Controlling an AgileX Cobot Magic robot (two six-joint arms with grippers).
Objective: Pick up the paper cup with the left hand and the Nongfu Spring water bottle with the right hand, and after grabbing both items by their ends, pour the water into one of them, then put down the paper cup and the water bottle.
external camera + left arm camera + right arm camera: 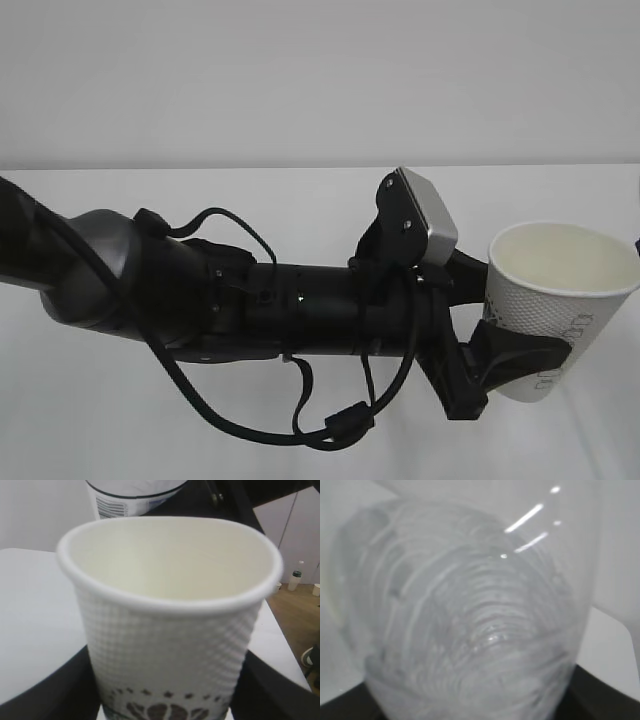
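Left gripper point(490, 372) clamps the paper cup point(555, 310) low on its wall, cup upright, lifted off the table point(300, 190), interior looks dry. Thin, crushable wall: keep the squeeze light. Right gripper's fingers point(600, 695) flank the Nongfu Spring water bottle point(465, 615), apparently gripped; slick ribbed plastic, likely heavier.

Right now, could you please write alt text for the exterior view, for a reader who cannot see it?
A black robot arm reaches in from the left across a white table, its jaws closed on the lower part of a white paper cup at the right edge. The cup is slightly tilted, its cream inside showing. A grey camera sits on the wrist; black cables loop beneath.
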